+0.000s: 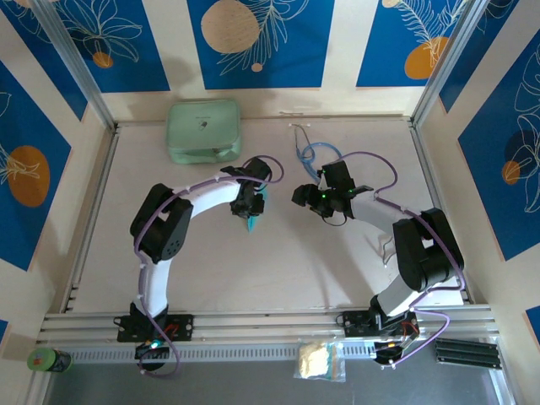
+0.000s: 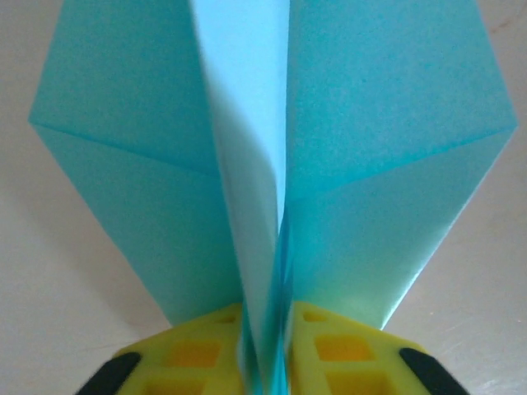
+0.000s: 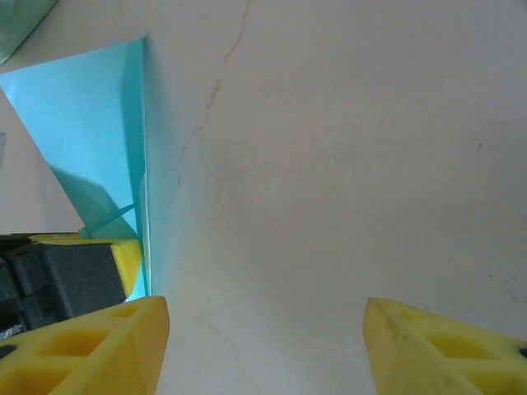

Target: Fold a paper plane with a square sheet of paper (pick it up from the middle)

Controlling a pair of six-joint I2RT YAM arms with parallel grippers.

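The light-blue paper, folded into a creased paper plane (image 2: 362, 123), stands on edge with its two flaps spread left and right. My left gripper (image 2: 265, 350) is shut on its middle fold, the yellow fingers (image 2: 346, 354) pressed close on both sides. From above, the plane (image 1: 254, 223) pokes out below the left gripper (image 1: 250, 211) near the table's middle. My right gripper (image 1: 302, 198) hovers just to the right, open, with bare table between its fingers (image 3: 123, 346). The right wrist view catches the plane (image 3: 82, 123) at its left edge.
A mint-green rounded case (image 1: 202, 131) sits at the back left. A blue-tubed stethoscope (image 1: 314, 156) lies at the back, behind the right gripper. A green can (image 1: 49, 361) and a small packet (image 1: 319, 361) rest on the near rail.
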